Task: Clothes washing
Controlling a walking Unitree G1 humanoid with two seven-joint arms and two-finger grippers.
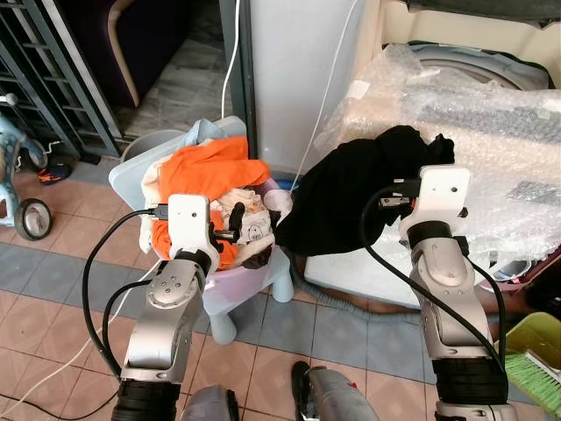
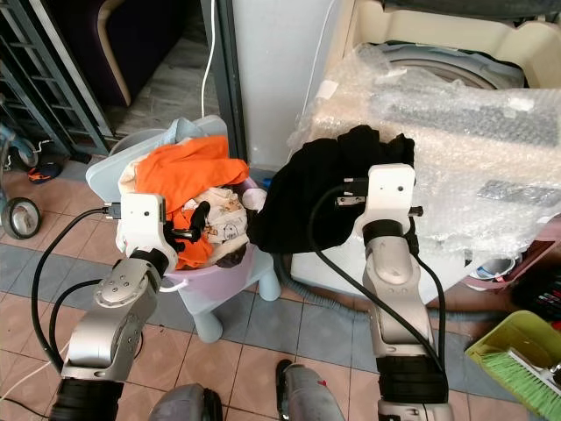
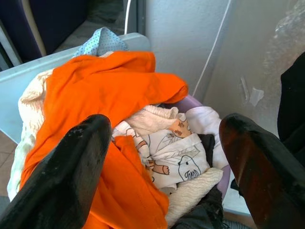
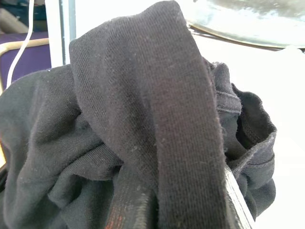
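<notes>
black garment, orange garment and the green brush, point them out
black garment (image 1: 342, 197), left eye view, middle of the hanging cloth
orange garment (image 3: 105, 90), left wrist view, broad upper fold
green brush (image 1: 535, 373), left eye view, bristles

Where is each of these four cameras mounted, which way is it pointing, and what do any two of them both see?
Left eye view: on the head, looking forward and down at the laundry basket and washing machine; both silver arms show.
Right eye view: same head, same scene.
Left wrist view: looks along the open left gripper at the orange garment in the basket.
Right wrist view: looks along the right gripper into the black garment draped over it.
Shared: the head and left wrist views both show the orange garment.
</notes>
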